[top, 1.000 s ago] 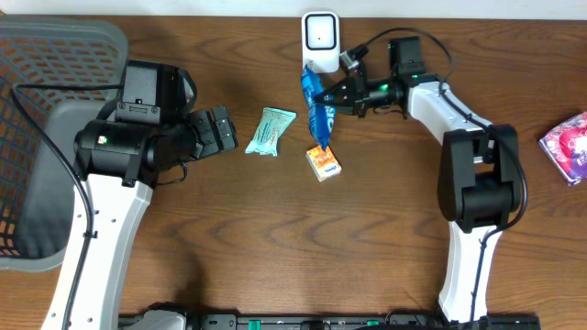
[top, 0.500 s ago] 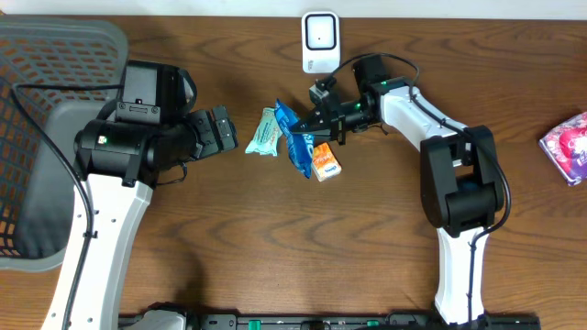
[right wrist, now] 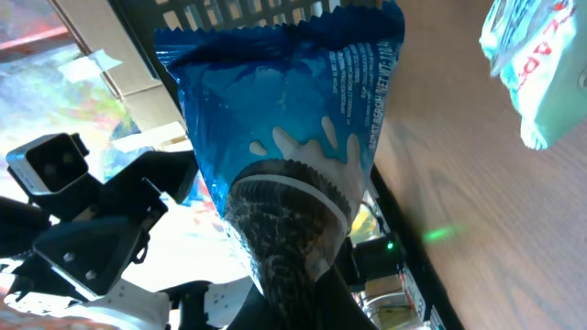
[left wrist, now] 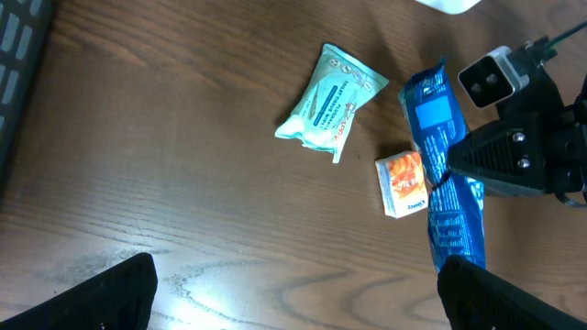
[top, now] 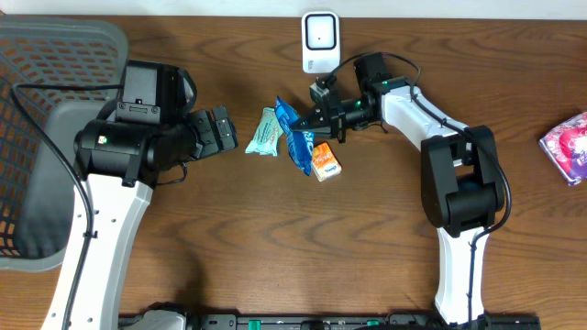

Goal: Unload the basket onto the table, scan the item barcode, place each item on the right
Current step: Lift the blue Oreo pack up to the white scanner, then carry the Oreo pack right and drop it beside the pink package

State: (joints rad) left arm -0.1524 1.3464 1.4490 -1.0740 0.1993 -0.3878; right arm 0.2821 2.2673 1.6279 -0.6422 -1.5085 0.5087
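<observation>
Two grippers are seen from overhead. The right gripper [top: 318,123] is clamped on a blue packet [top: 293,137], which is held between a mint-green packet [top: 266,132] and an orange box [top: 325,161], below the white scanner [top: 319,38]. The left gripper [top: 223,131] is spread wide with nothing in it, near a grey basket [top: 92,37].

From the left wrist, the blue packet [left wrist: 440,119] is shown pinched at its middle by the right gripper [left wrist: 456,163], just beside the orange box [left wrist: 402,183]. The mint-green packet [left wrist: 332,108] is seen lying apart.

From the right wrist, the view is largely filled by the blue packet [right wrist: 284,110], with the mint-green packet [right wrist: 537,64] at upper right.
</observation>
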